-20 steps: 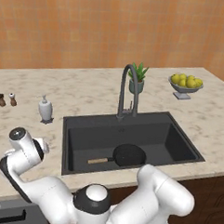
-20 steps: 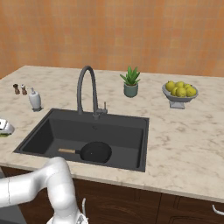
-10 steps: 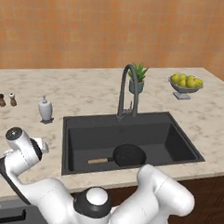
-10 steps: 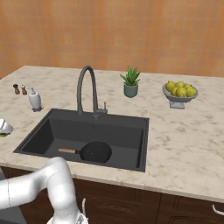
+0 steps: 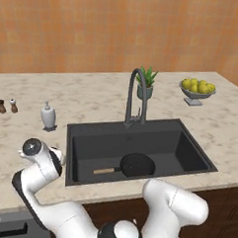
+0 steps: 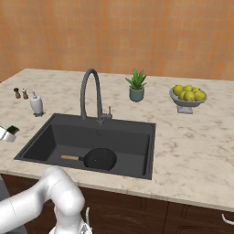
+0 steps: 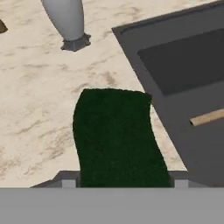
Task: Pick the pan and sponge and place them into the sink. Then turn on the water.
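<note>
At the far left, on the counter (image 5: 21,135) just beside the sink (image 5: 140,123), the gripper (image 7: 122,183) has drawn its jaws in over the last second. They now stand clenched on the sponge (image 7: 116,135), whose green top spans the whole gap between the two tips. The hand has clearly shifted in the base views, so I judge that the grasp is made and the lift has begun. To the right, the pan (image 5: 137,165) lies flat on the sink floor as it did a second ago, with its handle pointing left, so that half of the placing looks done. No water falls from the faucet (image 5: 132,92) behind it. The hand view gives the grip itself, with the soap bottle (image 7: 65,19) beyond the sponge and the tip of the pan's handle at the right. In the left base view the wrist hides the sponge. The right base view catches a sliver of green at the gripper (image 6: 9,133) on its left edge, and shows the whole pan (image 6: 99,159).
</note>
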